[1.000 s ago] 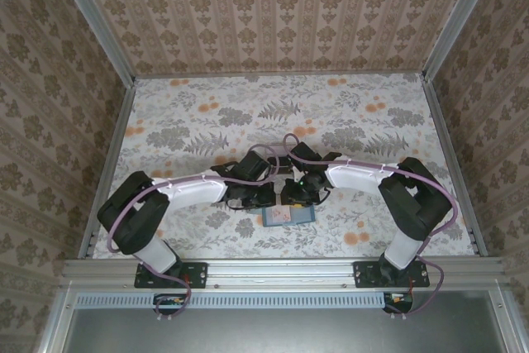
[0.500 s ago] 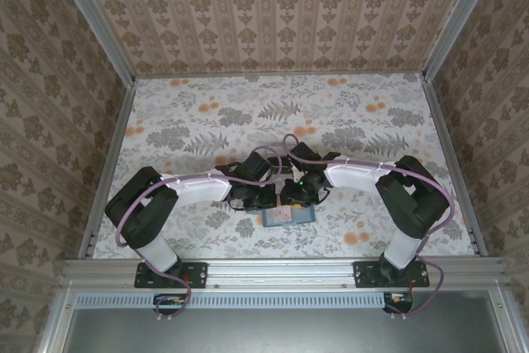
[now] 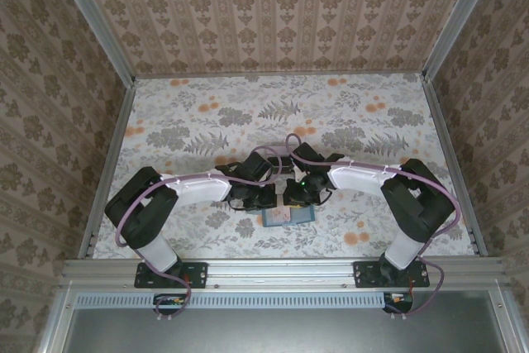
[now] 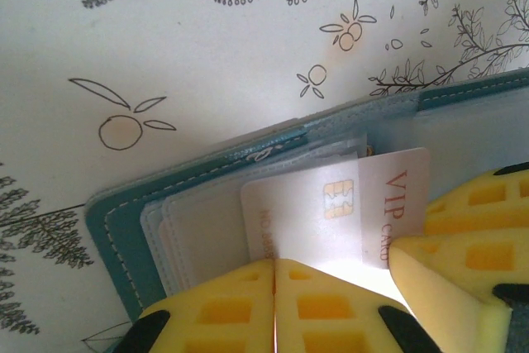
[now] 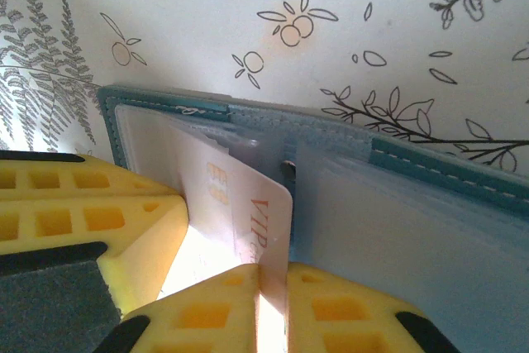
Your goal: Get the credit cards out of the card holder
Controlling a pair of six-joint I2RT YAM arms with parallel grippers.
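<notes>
Pulling the first card: early stage, nothing clear of the holder yet.

- Small teal-blue stitched folding card holder (image 4: 124, 225) lies open and flat on the white, leaf-and-fruit printed table cover (image 4: 207, 55). Overhead it sits near the table's front edge, just in front of the two wrists.
- Thin, glossy white plastic credit card (image 4: 314, 212), with gold chip and red "VIP CARD" lettering, is slid partway out of a pocket. One end is exposed, the other is tucked under the pocket lip, and the whole card overlies the holder.
- Right gripper (image 5: 273, 312): yellow waffle-ribbed pads closing on the card's exposed edge, which runs straight into the seam between them. Judged not yet a firm pinch.
- Left gripper (image 4: 274, 307): pads pressed together, nothing visible between them. The tips rest on the card face and holder, apparently pinning the holder down.

Left to do (judgement): draw this card fully free, set it on the table, then check the other pockets. I cannot tell whether they hold more cards.

Materials:
- Holder shell looks like soft faux leather with pale stitching.
- Inside are layered frosted-clear plastic sleeves (image 5: 397, 229), thin, flexible and slightly wavy.
- Card is rigid and slick with rounded corners, so it may slip or flex under a narrow edge grip.
- Pads look like compliant foam-like rubber.
</notes>
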